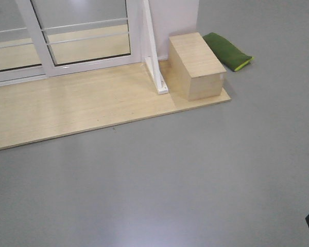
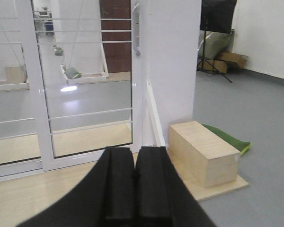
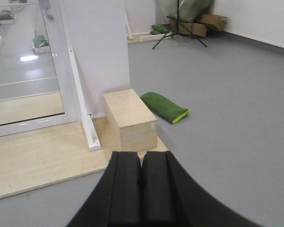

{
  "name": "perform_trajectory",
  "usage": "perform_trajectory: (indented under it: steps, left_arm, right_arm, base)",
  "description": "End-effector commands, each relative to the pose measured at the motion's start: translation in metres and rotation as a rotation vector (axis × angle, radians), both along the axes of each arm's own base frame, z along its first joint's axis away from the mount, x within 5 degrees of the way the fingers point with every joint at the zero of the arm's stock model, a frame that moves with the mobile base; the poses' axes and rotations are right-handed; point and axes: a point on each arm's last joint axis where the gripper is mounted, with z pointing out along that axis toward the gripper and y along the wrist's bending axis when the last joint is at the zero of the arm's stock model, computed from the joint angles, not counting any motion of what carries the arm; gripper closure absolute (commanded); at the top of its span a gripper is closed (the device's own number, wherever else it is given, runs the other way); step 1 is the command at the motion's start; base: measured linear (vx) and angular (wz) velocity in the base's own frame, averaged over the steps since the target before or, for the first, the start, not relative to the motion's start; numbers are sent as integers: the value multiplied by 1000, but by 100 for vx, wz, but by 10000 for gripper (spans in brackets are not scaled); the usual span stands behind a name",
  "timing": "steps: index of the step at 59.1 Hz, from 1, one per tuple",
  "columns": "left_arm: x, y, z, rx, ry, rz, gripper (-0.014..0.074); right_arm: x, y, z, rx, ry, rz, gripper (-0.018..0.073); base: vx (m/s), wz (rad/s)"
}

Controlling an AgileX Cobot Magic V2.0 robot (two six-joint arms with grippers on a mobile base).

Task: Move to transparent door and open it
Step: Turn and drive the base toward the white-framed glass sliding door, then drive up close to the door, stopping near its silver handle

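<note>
The transparent door (image 2: 87, 90) stands ahead in its glossy white frame, thin white bars crossing the glass. Its grey pull handle (image 2: 137, 29) runs up the right stile. In the front view only the door's lower part (image 1: 87, 36) shows, at the top left. The right wrist view catches the door's right edge (image 3: 28, 71) at far left. My left gripper (image 2: 136, 152) is shut on nothing, well short of the door and low in its view. My right gripper (image 3: 142, 156) is also shut and empty, over grey floor short of the platform.
A light wooden platform (image 1: 77, 108) lies on the grey floor before the door. A wooden box (image 1: 195, 64) sits on its right end, beside a white wall panel (image 2: 170, 66). A green bag (image 1: 227, 50) lies right of the box. A second glass panel (image 2: 9, 94) adjoins the door's left.
</note>
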Motion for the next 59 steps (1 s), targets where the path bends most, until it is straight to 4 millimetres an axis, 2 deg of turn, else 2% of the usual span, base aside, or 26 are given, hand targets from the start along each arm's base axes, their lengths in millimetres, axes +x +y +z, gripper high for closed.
perform_trajectory:
  steps: [1, 27, 59]
  left_arm:
    - [1, 0, -3, -13, -53, 3, 598]
    - [1, 0, -3, -13, -53, 3, 598]
    - [1, 0, -3, -13, -53, 3, 598]
  right_arm:
    - [1, 1, 3, -9, -67, 8, 564]
    - [1, 1, 3, -9, -67, 8, 564]
    - [1, 1, 3, -9, -67, 8, 564]
  base:
    - [65, 40]
    - [64, 33]
    - [58, 15]
